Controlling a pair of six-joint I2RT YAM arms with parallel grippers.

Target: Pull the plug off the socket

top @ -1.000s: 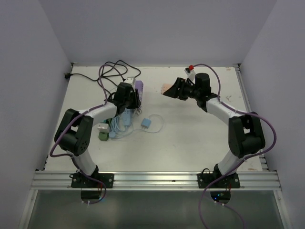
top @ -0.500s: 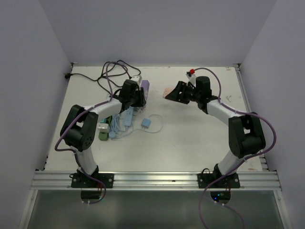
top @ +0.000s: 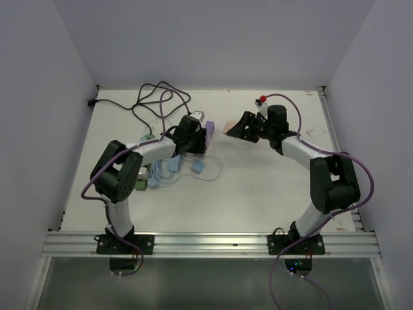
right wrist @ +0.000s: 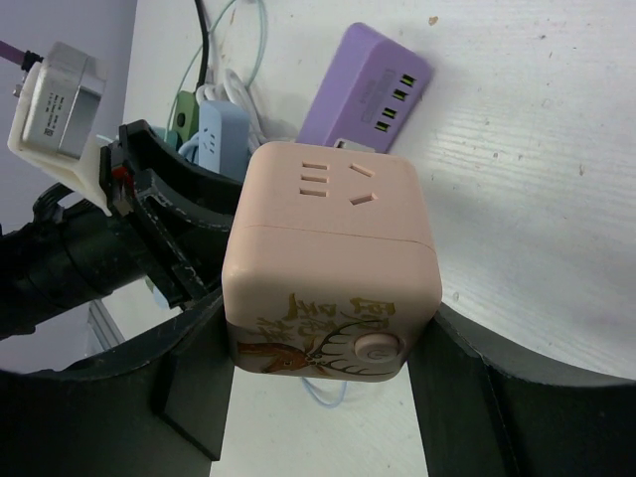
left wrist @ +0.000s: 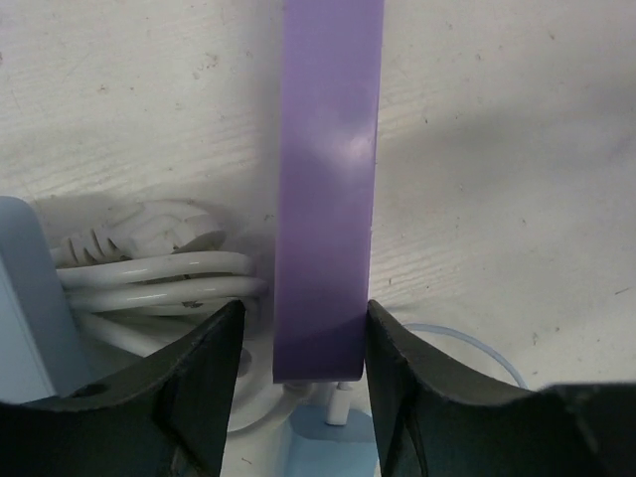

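pink cube (right wrist: 333, 229): a rounded, pale pink block with plug slots on one face. The next face has a round button and a deer drawing with lettering.
power strip (left wrist: 328, 179): long and purple, with a plain smooth top. A row of four small ports runs along one side.
right gripper (right wrist: 328, 358): clamped on the pink cube, with one finger on each of two opposite sides.
left gripper (left wrist: 305, 318): opening around the power strip's two long sides near one end, so the strip sits between its fingers.
cube to strip: they are just beside each other at the far middle of the table (top: 258, 187). A small gap separates them, and the pink cube is not plugged into the power strip.
beside the strip: coiled white cables (left wrist: 159, 278) lie just next to it. A light-blue block (left wrist: 25, 298) sits beyond them.
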